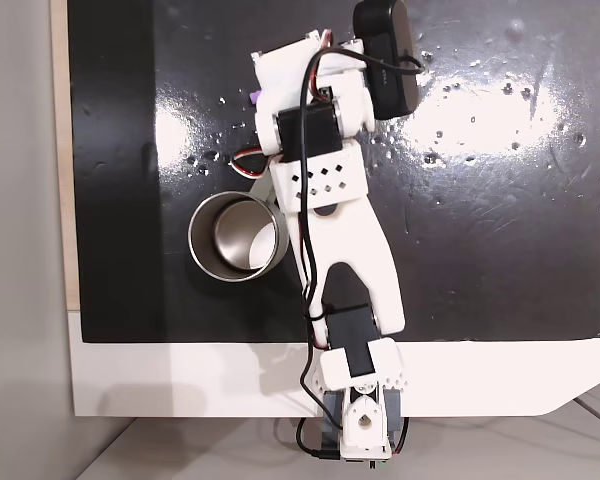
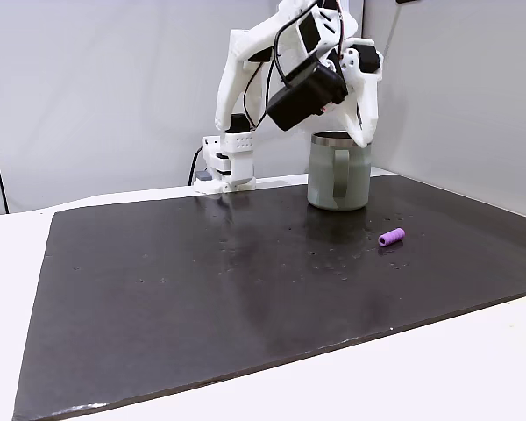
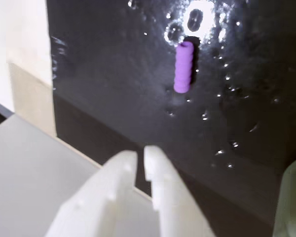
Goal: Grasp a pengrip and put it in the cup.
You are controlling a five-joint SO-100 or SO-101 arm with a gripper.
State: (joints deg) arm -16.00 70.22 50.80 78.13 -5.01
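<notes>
Your gripper [image 3: 139, 159] hangs above the black mat [image 3: 113, 74] with its two white fingers [image 3: 121, 170] nearly together, only a thin gap between them, and nothing held. The pengrip [image 3: 183, 66] lies flat on the mat well ahead of the fingertips (a little to their right in the wrist view), untouched. The cup [image 2: 338, 171] stands upright beside the arm, well apart from the pengrip [image 2: 391, 237].

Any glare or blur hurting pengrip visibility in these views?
Wrist view: soft focus, bright glare patch just above the pengrip, still clearly purple; gripper fingertips blurred. Top-down fixed view: big white reflections on the mat, arm covers most of the pengrip. Side fixed view: sharp, pengrip unobstructed.
</notes>
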